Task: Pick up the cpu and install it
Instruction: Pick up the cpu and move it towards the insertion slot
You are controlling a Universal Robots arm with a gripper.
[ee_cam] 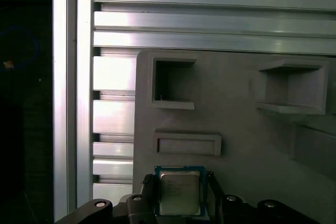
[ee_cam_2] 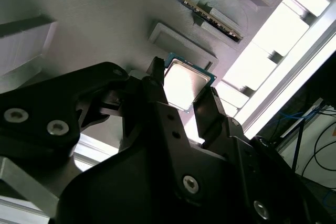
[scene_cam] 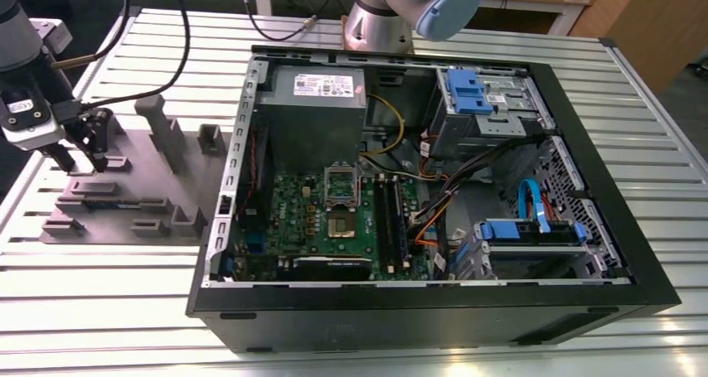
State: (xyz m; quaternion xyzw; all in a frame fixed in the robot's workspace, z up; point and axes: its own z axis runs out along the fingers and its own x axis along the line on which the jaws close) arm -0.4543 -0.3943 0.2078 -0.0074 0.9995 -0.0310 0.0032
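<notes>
Silvery metal, a thin green rim: that is your cpu [ee_cam: 179, 192], and it sits between the fingers [ee_cam: 148, 182] of your hand [scene_cam: 83, 166]. The hand is set narrow, no wider than the chip. Both wrist views show a finger against each of two opposite edges, so it holds the cpu. The chip lies flat and low at the grey tray [scene_cam: 144, 174]. You cannot tell from these views whether it has left the tray's surface.

In the first wrist view, a shallow slot [ee_cam: 186, 144] lies just beyond the chip. Two deeper pockets [ee_cam: 173, 82] open further on.

The tray rests on the slatted aluminium desk [scene_cam: 111, 269], near the desk's edge at the exterior view's left. The open black case [scene_cam: 443, 319] lies just beside the tray and takes up the desk's middle and the exterior view's right. Inside it lies the green board [scene_cam: 293, 219], and the socket [scene_cam: 341, 219] on that board is well apart from your hand. The arm's base [scene_cam: 382, 25] stands at the desk's far edge, behind the case.
</notes>
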